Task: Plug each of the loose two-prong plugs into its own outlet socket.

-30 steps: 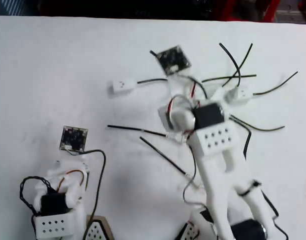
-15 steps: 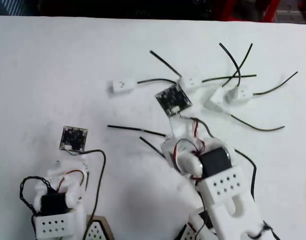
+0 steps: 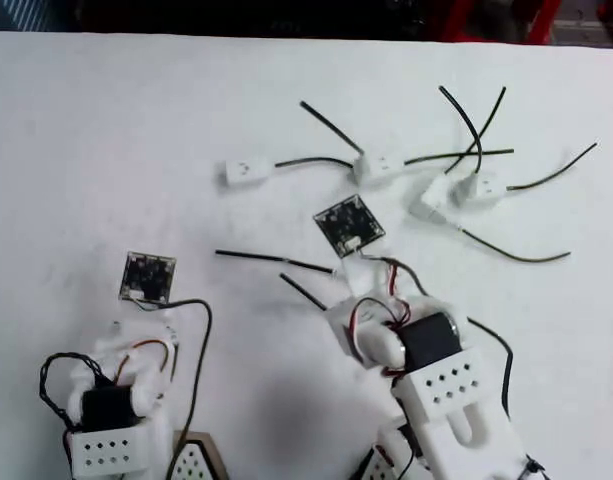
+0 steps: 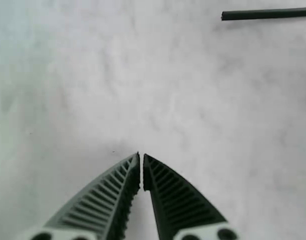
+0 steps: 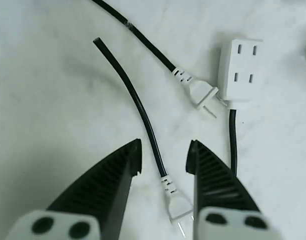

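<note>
Bright, even light from overhead. In the high view the table (image 3: 86,110) is close to blown-out white, and a dark strip runs along the top edge of the frame where the room behind is unlit. Shadows are short and soft: faint grey beside the cables (image 3: 276,260) and under the right arm (image 3: 436,385) at lower right. No hard glare spots. In the left wrist view the table is mottled pale grey, with barely any shadow by the left gripper (image 4: 141,159). In the right wrist view thin soft shadows hug the cables, and the right gripper (image 5: 162,152) is dark against white.
</note>
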`<state>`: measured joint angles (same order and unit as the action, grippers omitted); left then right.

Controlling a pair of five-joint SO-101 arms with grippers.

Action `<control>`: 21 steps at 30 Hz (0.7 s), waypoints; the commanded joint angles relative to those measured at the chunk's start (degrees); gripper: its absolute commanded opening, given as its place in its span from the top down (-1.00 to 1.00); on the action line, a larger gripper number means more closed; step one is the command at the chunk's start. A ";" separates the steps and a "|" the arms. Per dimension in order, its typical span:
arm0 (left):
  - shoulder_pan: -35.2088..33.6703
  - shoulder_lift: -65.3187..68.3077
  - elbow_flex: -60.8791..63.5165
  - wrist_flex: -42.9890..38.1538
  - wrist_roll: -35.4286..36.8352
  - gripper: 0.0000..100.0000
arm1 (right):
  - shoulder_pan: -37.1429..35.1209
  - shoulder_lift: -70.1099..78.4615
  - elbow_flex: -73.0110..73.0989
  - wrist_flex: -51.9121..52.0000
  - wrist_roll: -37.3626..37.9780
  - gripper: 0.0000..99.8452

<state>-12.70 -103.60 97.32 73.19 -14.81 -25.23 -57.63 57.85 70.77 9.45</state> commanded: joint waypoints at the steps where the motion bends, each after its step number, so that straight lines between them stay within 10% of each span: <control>1: 0.04 -0.75 -0.35 0.26 0.18 0.94 | -0.13 -1.19 2.64 -4.00 -0.26 0.70; 21: -0.40 -0.75 -9.14 -0.18 0.00 0.93 | 0.22 -0.57 4.66 -0.75 14.24 0.70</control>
<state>-12.70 -103.60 91.16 73.19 -14.81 -25.14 -57.89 66.64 67.25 21.58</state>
